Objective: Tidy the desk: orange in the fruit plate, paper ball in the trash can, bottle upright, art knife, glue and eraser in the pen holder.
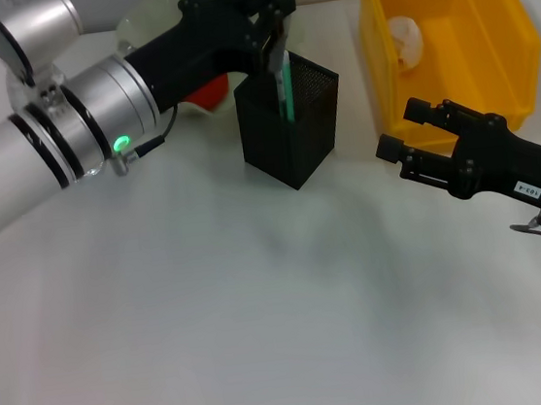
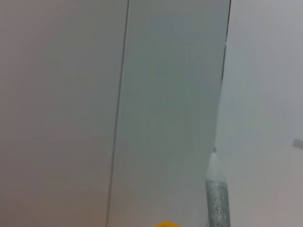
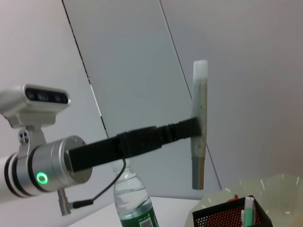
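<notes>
Left tool [image 1: 275,28] closed on grey stick-shaped glue [image 3: 199,125], held upright directly above black mesh pen holder [image 1: 290,122], lower tip above the rim and clear of the green-and-white item [image 1: 287,93] already standing inside. Right tool [image 1: 402,139] idle beside yellow trash can [image 1: 448,41] with paper ball [image 1: 404,39] inside; fingers open. Bottle [image 3: 134,203] upright, orange [image 1: 207,94] in fruit plate [image 1: 148,29] behind left arm, all on white worktop [image 1: 263,311].

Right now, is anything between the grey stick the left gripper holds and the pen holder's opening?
Nothing visible. The left gripper holds the grey stick upright above the black mesh pen holder, whose top is open, with only a green-and-white item standing inside.
</notes>
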